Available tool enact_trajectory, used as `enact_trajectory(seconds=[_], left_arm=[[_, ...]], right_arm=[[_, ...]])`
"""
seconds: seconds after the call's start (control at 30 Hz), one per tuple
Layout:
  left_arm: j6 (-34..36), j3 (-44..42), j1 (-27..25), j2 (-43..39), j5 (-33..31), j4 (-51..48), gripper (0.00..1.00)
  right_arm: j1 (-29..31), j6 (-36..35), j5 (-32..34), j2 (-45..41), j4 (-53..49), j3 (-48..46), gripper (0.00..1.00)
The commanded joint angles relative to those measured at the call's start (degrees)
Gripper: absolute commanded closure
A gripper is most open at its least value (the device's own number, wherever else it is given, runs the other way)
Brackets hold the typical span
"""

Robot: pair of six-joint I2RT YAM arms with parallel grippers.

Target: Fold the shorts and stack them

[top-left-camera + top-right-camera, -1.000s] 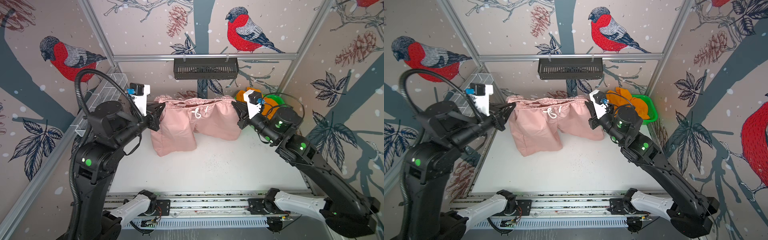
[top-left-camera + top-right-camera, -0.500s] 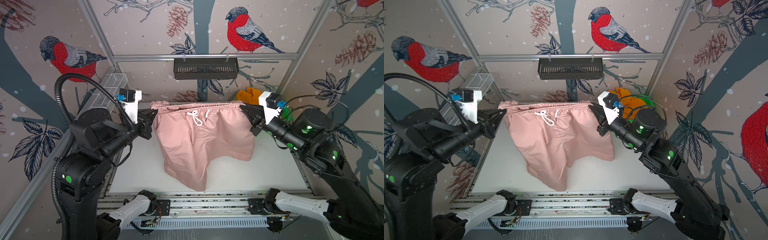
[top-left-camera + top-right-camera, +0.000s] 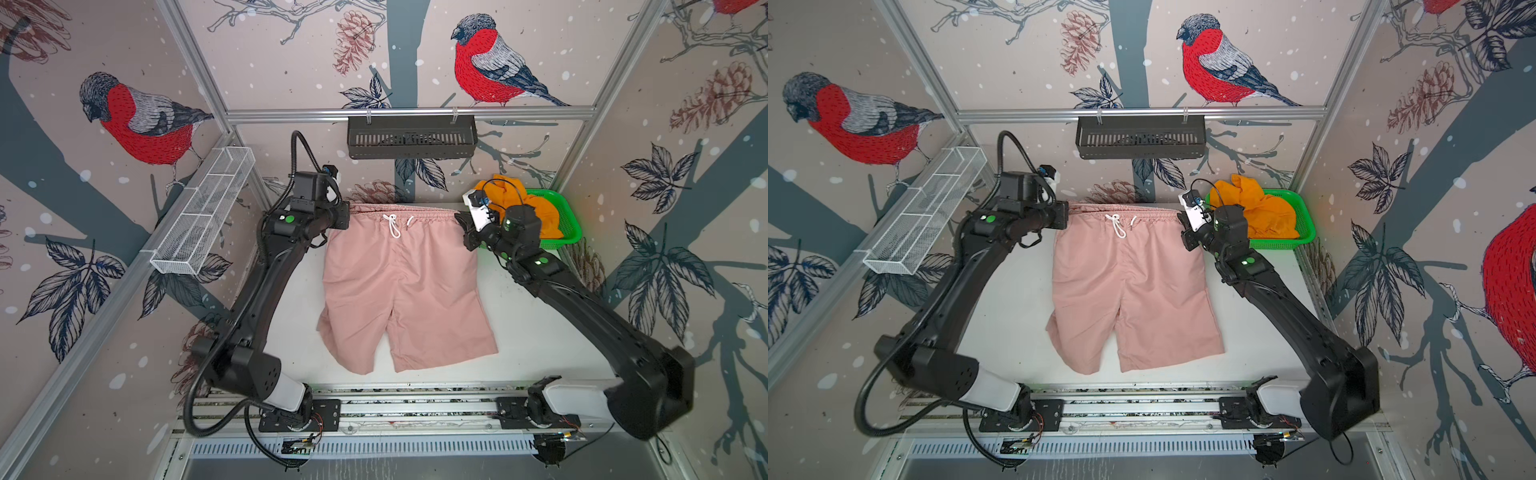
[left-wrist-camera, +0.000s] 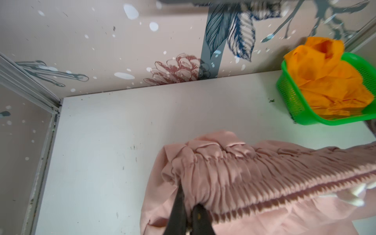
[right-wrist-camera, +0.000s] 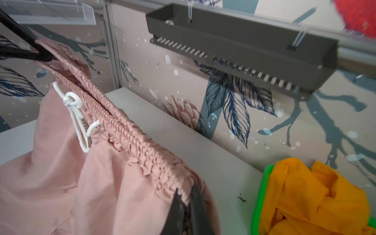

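White tabletop (image 3: pixel 519 345), bird-print walls. Left gripper (image 4: pixel 189 205) and right gripper (image 5: pixel 186 198) each pinched onto a waistband (image 5: pixel 130 130) end of pink shorts (image 3: pixel 399 291), legs hanging toward front. Orange shorts (image 3: pixel 536 208) bunched in green basket (image 3: pixel 570 232), back right. Lower both ends level, waistband taut, then release

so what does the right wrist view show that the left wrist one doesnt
Only the right wrist view: the right fingers pinching the pink shorts' waistband end, and the white wire rack. Only the left wrist view: the green basket's mesh side. Both: the stretched waistband, the left fingers on its other end, and the orange shorts in the basket.
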Motion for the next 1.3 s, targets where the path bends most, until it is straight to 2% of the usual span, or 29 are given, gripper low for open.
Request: enact_trajectory(seconds=[0.0,0.3,0.33,0.37,0.4,0.43,0.47,0.6,0.7,0.8,0.83,0.9,0.97,1.1,1.17,1.27], left_arm=[[1.22,0.14,0.84,6.45,-2.49,10.56,1.00],[4.54,11.53,1.10,29.18,-4.91,16.20,1.00],[4.95,13.41,1.19,31.39,-5.44,16.04,0.90],[5.14,15.33,1.40,33.35,-5.75,15.87,0.58],[5.34,16.95,1.61,34.78,-5.72,15.43,0.39],[5.39,19.05,1.92,36.38,-5.64,14.67,0.11],[5.52,21.35,2.30,37.66,-5.80,13.45,0.02],[4.34,26.74,4.35,39.51,-3.89,10.75,0.02],[2.75,27.15,5.73,37.65,-0.49,8.46,0.02],[-0.16,23.73,6.03,33.83,-0.02,2.53,0.02],[-1.46,20.28,6.01,31.60,0.59,0.99,0.02],[-3.86,8.41,6.03,25.43,3.09,2.45,0.02],[-7.05,-6.85,6.03,16.83,3.51,8.19,0.02],[-13.89,-26.88,6.43,1.38,1.77,12.40,0.03],[-15.37,-34.45,6.43,-5.62,3.03,12.82,0.13],[-18.18,-41.30,6.64,-13.34,-1.35,7.43,0.29]], right_arm=[[-2.24,2.44,-3.58,8.03,15.91,0.48,1.00],[-4.39,7.08,-7.52,36.38,23.71,16.20,0.99],[-4.58,8.21,-7.80,39.40,24.05,18.59,0.96],[-4.79,9.01,-8.41,42.16,24.02,21.13,0.95],[-4.89,9.95,-8.38,44.24,24.16,22.93,0.94],[-4.85,10.86,-8.72,46.36,24.41,25.27,0.88],[-4.86,11.20,-9.04,48.08,23.35,27.84,0.76],[-4.62,10.88,-8.54,50.70,19.68,33.77,0.45],[-5.15,12.68,-8.27,48.11,20.78,31.92,0.31],[-5.31,13.69,-7.31,43.54,15.02,28.95,0.31],[-5.20,14.48,-7.13,40.85,13.00,25.70,0.31],[-4.35,16.34,-6.75,34.26,12.03,16.63,0.31],[-2.35,17.95,-5.58,26.64,12.87,6.27,0.32],[5.86,19.39,-2.91,14.71,8.12,-7.39,0.34],[10.99,20.06,-2.89,10.66,5.08,-12.95,0.37],[18.35,23.78,-4.61,5.32,7.28,-21.94,0.39]])
